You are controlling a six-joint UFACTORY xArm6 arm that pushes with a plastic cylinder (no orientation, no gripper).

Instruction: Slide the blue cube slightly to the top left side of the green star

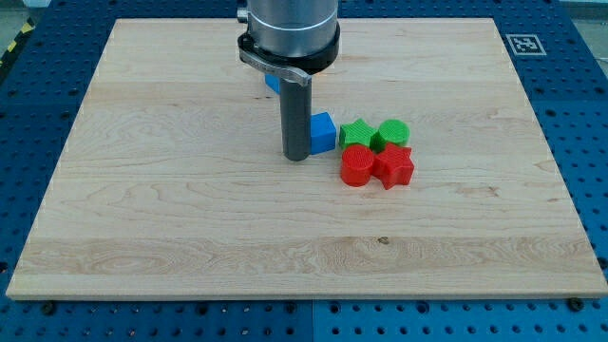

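Note:
The blue cube (323,132) sits near the board's middle, just left of the green star (357,133), with a small gap between them. My tip (297,157) rests on the board right against the cube's left side, slightly below it. A second blue block (272,83) is mostly hidden behind the rod, above the cube.
A green cylinder (392,132) sits right of the star. A red cylinder (357,165) and a red star (394,165) sit just below the green pair, all clustered together. The wooden board (142,190) lies on a blue perforated table.

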